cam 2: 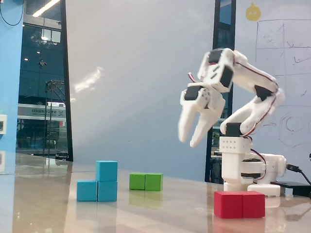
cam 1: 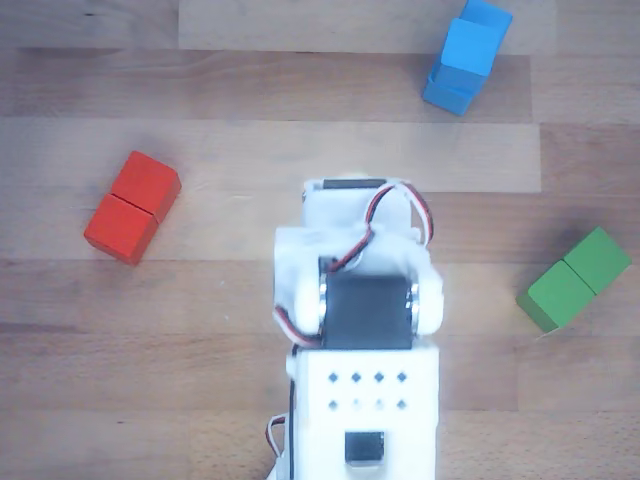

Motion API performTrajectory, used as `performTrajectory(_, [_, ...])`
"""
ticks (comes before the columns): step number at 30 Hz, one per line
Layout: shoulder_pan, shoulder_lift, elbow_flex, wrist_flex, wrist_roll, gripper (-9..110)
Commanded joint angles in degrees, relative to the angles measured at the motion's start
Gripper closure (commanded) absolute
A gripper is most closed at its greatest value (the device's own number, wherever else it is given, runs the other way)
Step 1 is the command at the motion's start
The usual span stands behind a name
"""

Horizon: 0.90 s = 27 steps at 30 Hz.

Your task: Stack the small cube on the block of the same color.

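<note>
**Cube sits on block, arm folded back**

We count 1 small cube (cam 2: 106, 171), 1 blue block (cam 2: 97, 191), 1 green block (cam 2: 146, 181), 1 red block (cam 2: 239, 204), all on the table (cam 2: 160, 213). Cube rests on the blue block's right half in the fixed view; the two show as one blue stack (cam 1: 466, 55) in the other view. Whiteboard (cam 2: 282, 63) scribbles unreadable; no labels we can read. Arm (cam 2: 243, 97) folded up near its base; gripper (cam 2: 188, 141) hangs high, fingers slightly apart, holding nothing, well right of the stack.
</note>
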Motion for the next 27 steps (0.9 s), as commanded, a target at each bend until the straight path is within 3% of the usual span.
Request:
performTrajectory(1, [-1.8,9.9,8.4,-6.9,0.3,101])
performTrajectory(7, [-4.6,22.9,25.1,-16.1,0.1,99])
performTrajectory(12, [-4.3,34.7,36.3,-16.7,0.1,101])
performTrajectory(18, [-4.3,46.0,38.1,-9.8,0.2,102])
performTrajectory(27, [-4.3,46.2,38.1,-8.8,0.1,102])
